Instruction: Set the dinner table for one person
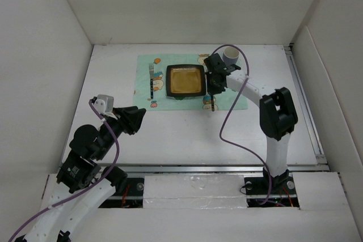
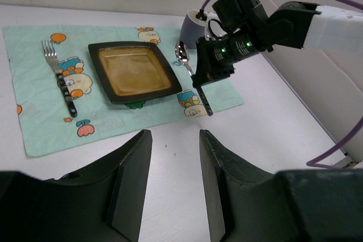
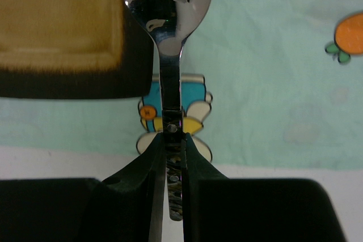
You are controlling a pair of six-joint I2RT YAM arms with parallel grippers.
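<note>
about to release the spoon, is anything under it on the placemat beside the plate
Nothing visible. The silver metal spoon, held by the right end effector, is over bare mint-green cloth placemat beside the square black plate.

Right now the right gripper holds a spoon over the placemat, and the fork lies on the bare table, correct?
No. The fork also lies on the placemat, as the top external view shows. The right gripper does hold the spoon over it.
</note>
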